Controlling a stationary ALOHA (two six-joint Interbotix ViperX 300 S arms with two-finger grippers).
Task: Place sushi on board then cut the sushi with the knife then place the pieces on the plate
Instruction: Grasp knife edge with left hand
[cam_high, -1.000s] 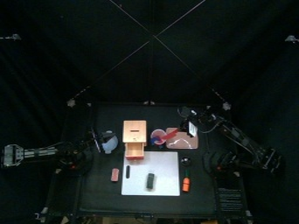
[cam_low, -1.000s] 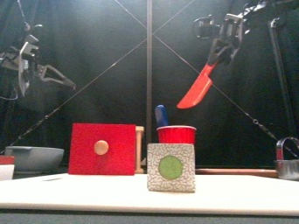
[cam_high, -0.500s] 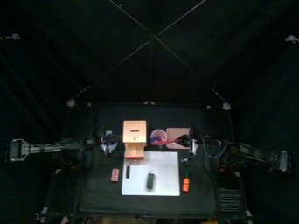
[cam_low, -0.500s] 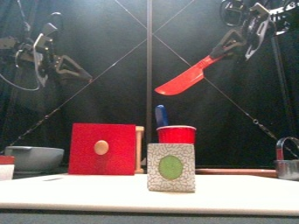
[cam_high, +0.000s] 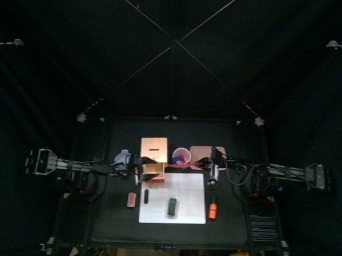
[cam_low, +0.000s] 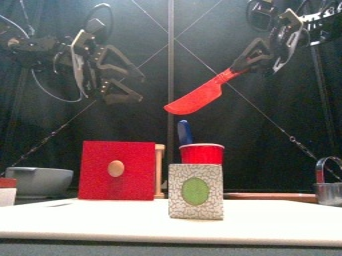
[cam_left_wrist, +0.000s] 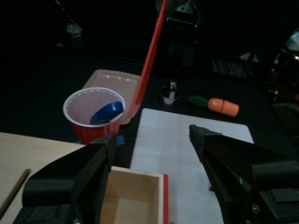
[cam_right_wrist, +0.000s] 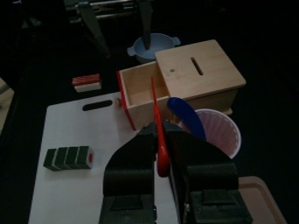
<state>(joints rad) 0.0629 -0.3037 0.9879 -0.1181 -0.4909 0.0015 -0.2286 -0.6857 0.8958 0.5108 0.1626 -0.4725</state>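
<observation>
From where I stand, the red cup (cam_low: 203, 154) sits behind the white cutting board (cam_high: 191, 190) with the blue knife (cam_low: 185, 132) poking up out of it. The left wrist view looks into the cup at a slant and shows that knife resting against its inside wall.

The red knife (cam_low: 201, 95) is out of the cup. The right gripper (cam_low: 263, 52) has its jaws clamped on the handle, and the blade slants down to the left, high above the cup. The left gripper (cam_low: 123, 85) hangs in the air on the left, jaws wide apart with nothing between them.

The sushi roll (cam_high: 173, 207) lies on the board near its front edge. An orange carrot toy (cam_high: 211, 210) lies at the board's right edge, and a small red and white toy (cam_high: 131, 199) lies just off its left side.

From the front, the wooden box (cam_low: 118, 170) shows only its red drawer front. The right wrist view shows the drawer pulled out, with plain wood inside.

The front view catches the sushi's speckled end with its green centre, the blue-grey bowl (cam_low: 38, 180) at the far left and a metal cutter (cam_low: 329, 170) at the right edge. The top view shows the pink tray (cam_high: 201, 151) behind the board, partly under the right arm.
</observation>
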